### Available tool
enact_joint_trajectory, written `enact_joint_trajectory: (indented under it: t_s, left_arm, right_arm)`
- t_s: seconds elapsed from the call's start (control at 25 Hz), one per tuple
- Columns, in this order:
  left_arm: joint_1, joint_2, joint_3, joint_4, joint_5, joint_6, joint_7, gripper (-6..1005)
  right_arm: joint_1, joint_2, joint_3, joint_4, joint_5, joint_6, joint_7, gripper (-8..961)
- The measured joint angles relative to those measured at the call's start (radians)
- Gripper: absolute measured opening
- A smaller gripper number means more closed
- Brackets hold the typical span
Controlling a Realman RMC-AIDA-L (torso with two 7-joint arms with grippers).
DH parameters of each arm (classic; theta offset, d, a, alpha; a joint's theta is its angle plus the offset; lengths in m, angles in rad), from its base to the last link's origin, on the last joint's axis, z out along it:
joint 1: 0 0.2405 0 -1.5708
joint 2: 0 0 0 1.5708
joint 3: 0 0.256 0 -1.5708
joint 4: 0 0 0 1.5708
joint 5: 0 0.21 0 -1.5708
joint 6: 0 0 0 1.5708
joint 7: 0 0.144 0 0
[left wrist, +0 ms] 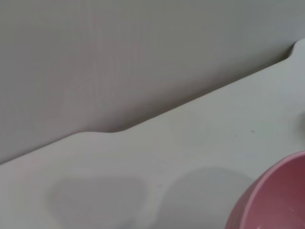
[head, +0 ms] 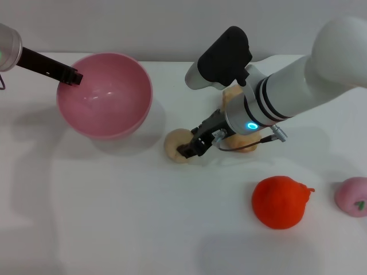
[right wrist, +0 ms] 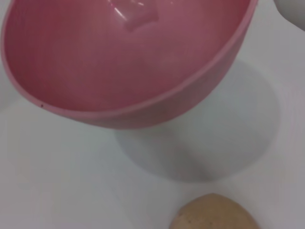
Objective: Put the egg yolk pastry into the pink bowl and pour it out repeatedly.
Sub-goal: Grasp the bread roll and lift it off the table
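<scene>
The pink bowl (head: 106,94) is at the back left, tilted with its opening toward the right and casting a shadow on the table. It is empty inside. My left gripper (head: 72,77) is shut on its far left rim. The bowl's edge shows in the left wrist view (left wrist: 274,195) and fills the right wrist view (right wrist: 124,57). The egg yolk pastry (head: 174,145), a small beige ball, is on the white table just right of the bowl. My right gripper (head: 192,144) is down at it and still open, closing on it. The pastry's top shows in the right wrist view (right wrist: 214,213).
A crusty bread (head: 231,95) lies behind my right arm, mostly hidden. An orange round fruit (head: 280,201) sits at the front right. A pink round fruit with a green mark (head: 352,196) is at the right edge. The table's back edge (left wrist: 157,117) runs behind the bowl.
</scene>
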Motion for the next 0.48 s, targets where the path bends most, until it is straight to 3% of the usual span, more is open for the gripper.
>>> enact_joint_trajectory:
  t_s: [0.48]
  left_arm:
    - [0.004,-0.005,0.003,0.001,0.000,0.002,0.004,42]
  right_arm:
    - [-0.030,-0.003,0.010,-0.025,0.000,0.003,0.001,365]
